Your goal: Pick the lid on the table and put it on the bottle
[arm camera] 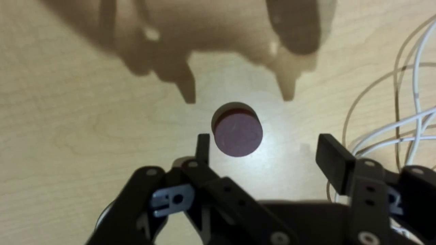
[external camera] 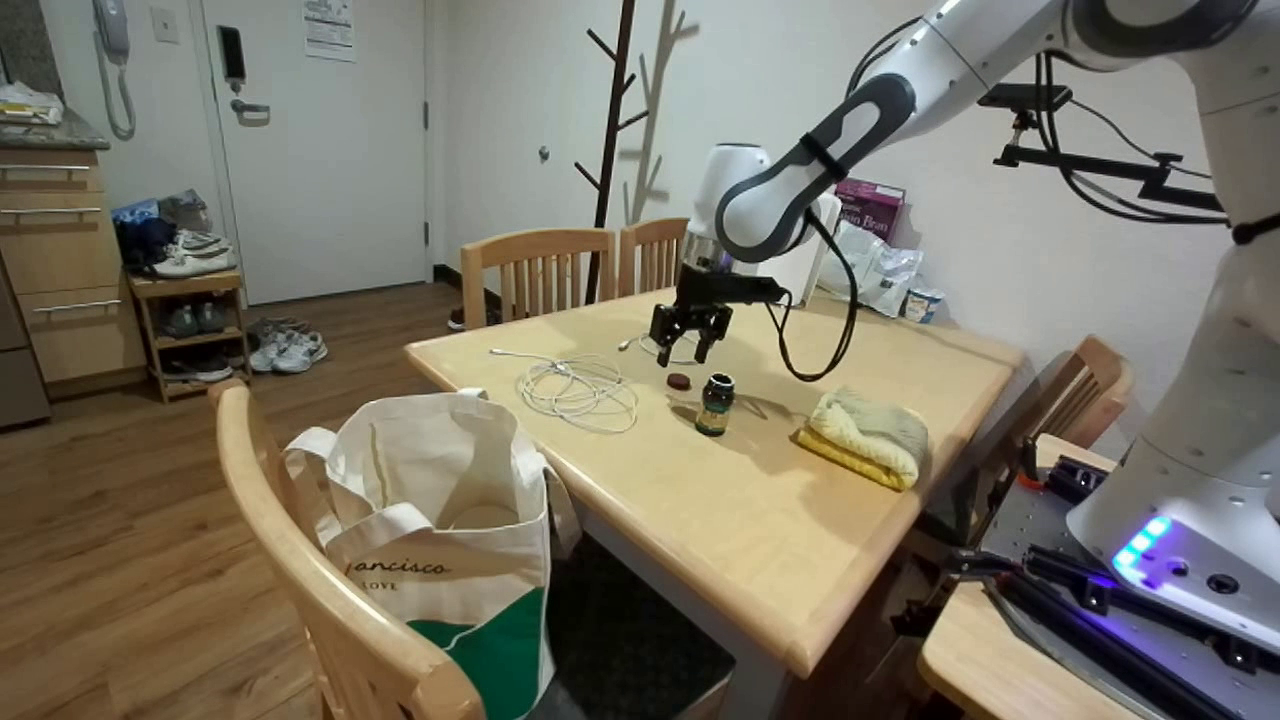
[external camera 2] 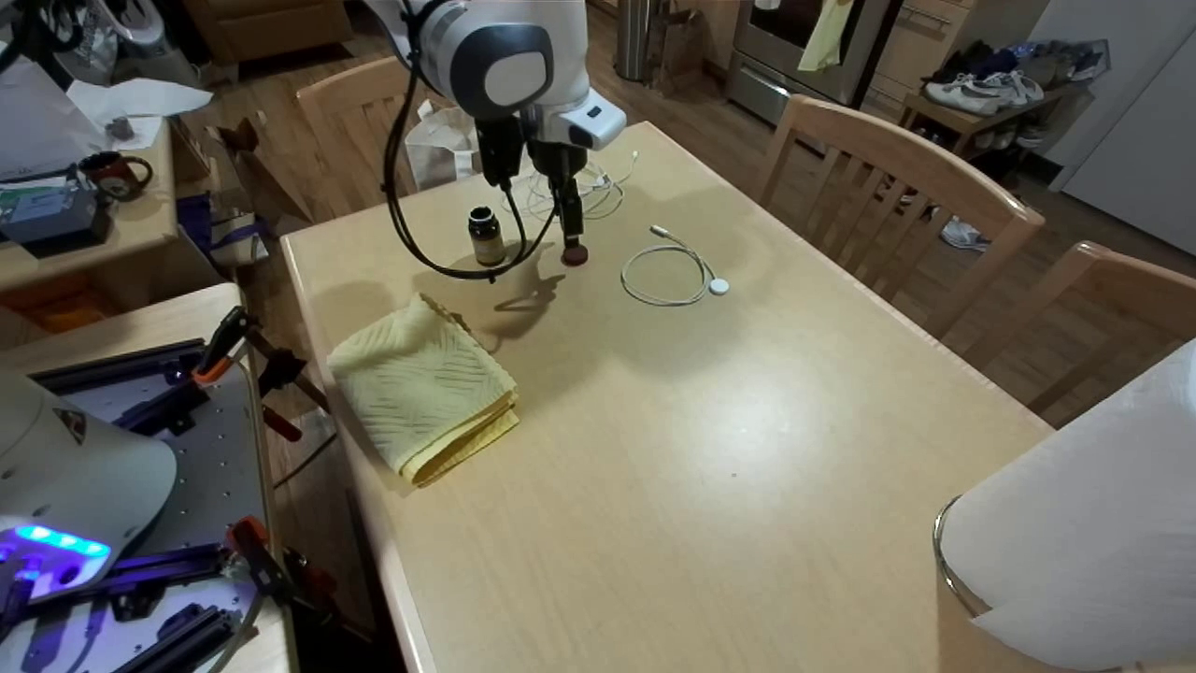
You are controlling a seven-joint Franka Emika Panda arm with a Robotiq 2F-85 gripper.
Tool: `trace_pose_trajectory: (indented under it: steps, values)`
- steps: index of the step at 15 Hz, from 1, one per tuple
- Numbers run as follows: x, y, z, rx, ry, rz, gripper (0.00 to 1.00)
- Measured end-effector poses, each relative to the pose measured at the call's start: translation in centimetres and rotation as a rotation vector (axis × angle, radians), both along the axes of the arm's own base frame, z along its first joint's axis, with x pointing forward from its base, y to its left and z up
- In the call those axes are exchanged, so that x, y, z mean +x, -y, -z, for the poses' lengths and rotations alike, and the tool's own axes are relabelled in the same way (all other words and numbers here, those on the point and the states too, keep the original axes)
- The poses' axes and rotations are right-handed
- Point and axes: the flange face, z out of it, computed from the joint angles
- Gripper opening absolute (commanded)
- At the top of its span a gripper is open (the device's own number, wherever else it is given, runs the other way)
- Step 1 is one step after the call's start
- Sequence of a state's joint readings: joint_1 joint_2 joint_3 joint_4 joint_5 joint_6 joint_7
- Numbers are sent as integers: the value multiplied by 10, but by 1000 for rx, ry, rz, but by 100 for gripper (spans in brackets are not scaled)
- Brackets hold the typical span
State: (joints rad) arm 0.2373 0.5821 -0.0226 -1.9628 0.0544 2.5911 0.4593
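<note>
Can see a big wooden table (external camera: 800, 540) right under the lid (arm camera: 238, 136) in both exterior views. Some way off from the lid, can spot a folded yellow cloth (external camera 2: 425, 388). Up above the lid, can see the black gripper (arm camera: 265, 144), with its two fingers (arm camera: 335, 163) spread wide apart. Close by the lid, but not touching, can find a small dark bottle (external camera: 715, 408), standing up straight. Littlest of all, can see that flat, round, reddish-brown lid.
</note>
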Motion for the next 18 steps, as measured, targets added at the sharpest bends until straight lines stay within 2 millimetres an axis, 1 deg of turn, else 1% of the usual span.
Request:
trace_pose_trajectory:
  steps: [4, 5, 6, 11, 13, 14, 15, 16, 18]
  values:
    - [-5, -3, 10, -6, -14, -11, 100]
    - [-5, -3, 12, -7, -12, -17, 75]
    - [-5, -3, 13, -7, -10, -23, 74]
    - [-6, -3, 20, -9, -15, -37, 39]
    - [-7, -2, 22, -10, -18, -38, 27]
    - [-7, -2, 23, -10, -20, -40, 70]
    - [-8, -1, 25, -12, -22, -40, 66]
    - [-8, 0, 26, -14, -24, -39, 67]
    - [-8, 2, 28, -17, -27, -37, 77]
